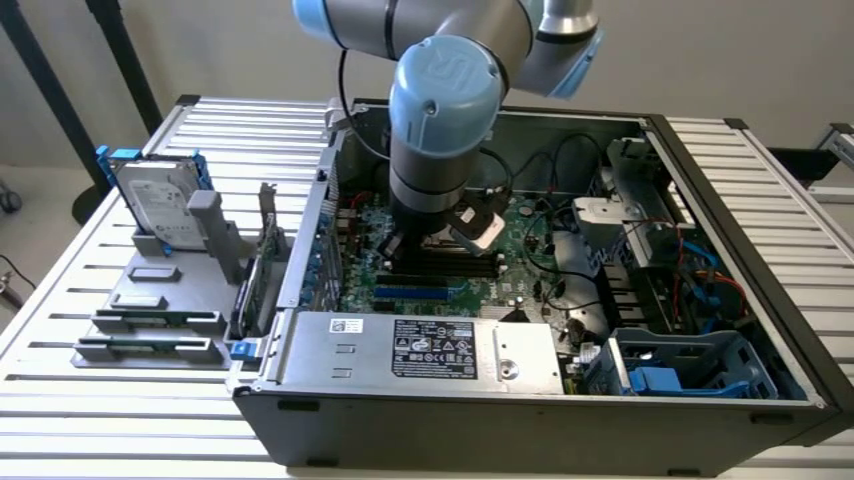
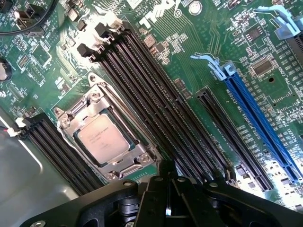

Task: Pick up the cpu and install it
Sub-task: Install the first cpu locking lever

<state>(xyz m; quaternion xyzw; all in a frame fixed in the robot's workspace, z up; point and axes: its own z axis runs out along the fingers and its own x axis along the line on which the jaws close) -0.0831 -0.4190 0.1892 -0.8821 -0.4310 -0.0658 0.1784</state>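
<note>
You get even, soft daylight in the exterior view; the white slatted metal surface (image 1: 747,190) is bright, the open grey computer case (image 1: 534,415) shadowed inside under the arm. In the wrist view, glare washes out the lower right corner of the green motherboard (image 2: 284,187), and the black gripper (image 2: 168,198) is blurred.

The computer case (image 1: 534,390) is set on the table (image 1: 80,330), lying open with the motherboard (image 1: 441,270) inside it. The cpu (image 2: 103,138) is seated in its socket frame (image 2: 106,132) on the motherboard, between two banks of memory slots (image 2: 156,109). The long expansion slot (image 2: 262,123) is placed beyond the wider bank, away from the cpu. The hand (image 2: 168,203) is held above the motherboard, just beside the socket frame. At the exterior view's left of the case, a parts rack (image 1: 167,290) is placed on the table, with a hard drive (image 1: 158,205) stood upright in it.
</note>
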